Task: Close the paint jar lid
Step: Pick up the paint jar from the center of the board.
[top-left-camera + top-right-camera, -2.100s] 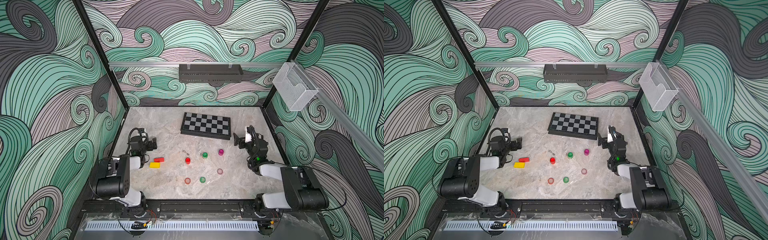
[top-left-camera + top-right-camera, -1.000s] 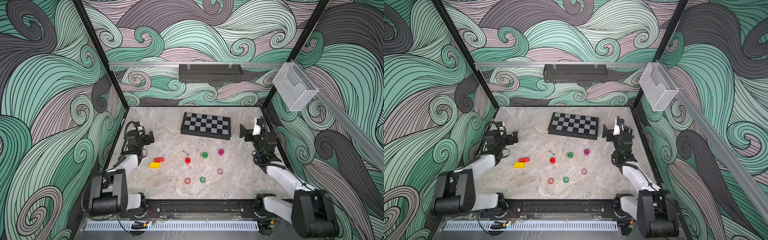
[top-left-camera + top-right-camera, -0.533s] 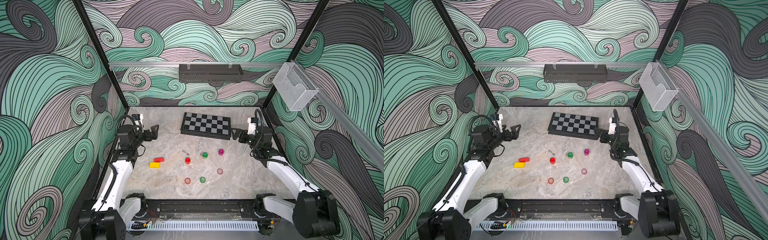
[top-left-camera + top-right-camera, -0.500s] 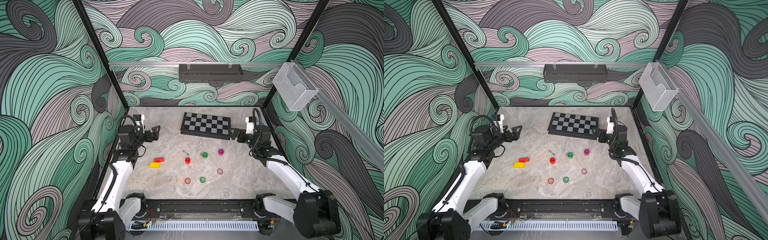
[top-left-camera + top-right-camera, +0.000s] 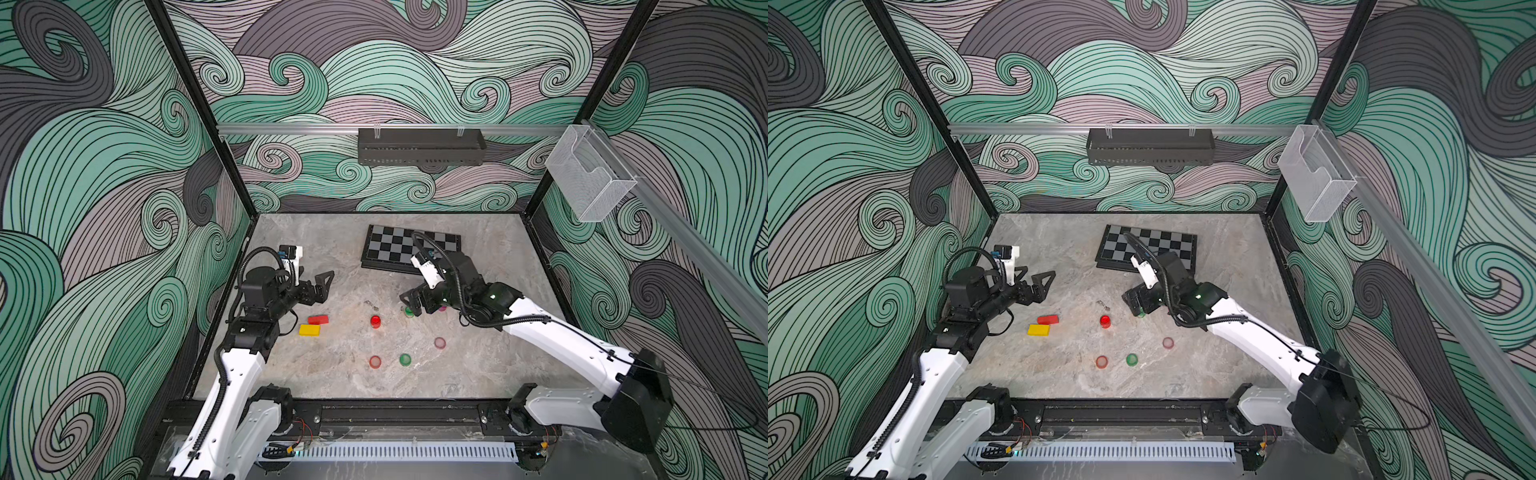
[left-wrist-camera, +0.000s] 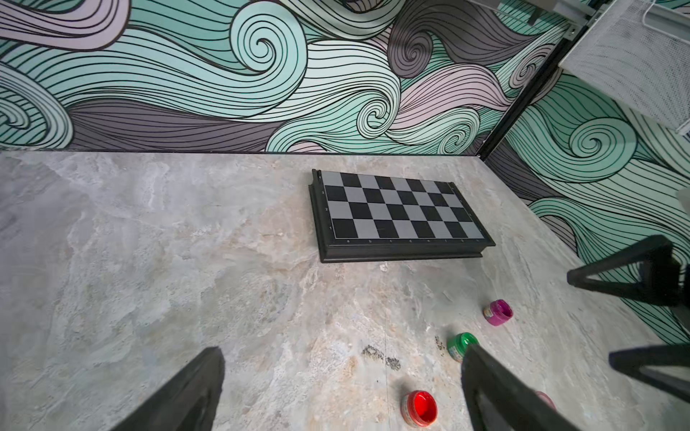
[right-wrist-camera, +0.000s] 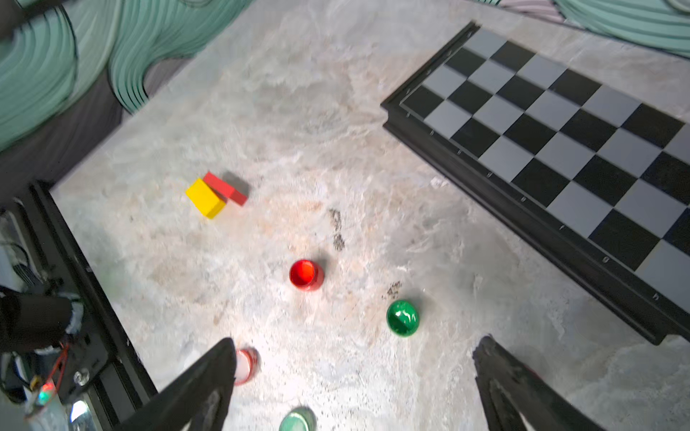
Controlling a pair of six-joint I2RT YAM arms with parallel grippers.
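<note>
Both arms reach out low over the tabletop [image 5: 316, 374]. The right end effector [image 5: 410, 302] is released, jaws wide, and hovers by the green paint jar [image 7: 402, 318] just in front of the chessboard [image 5: 390, 249]. The left end effector [image 5: 323, 286], equally released, hangs well left of the chessboard. The red paint jar [image 5: 375, 321] stands uncapped in front of the chessboard, and its red lid [image 5: 375, 361] lies farther forward.

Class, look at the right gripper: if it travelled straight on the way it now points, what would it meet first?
Probably the bare table between the green jar and the red jar; the open right gripper aims down there, though depth is unclear.
</note>
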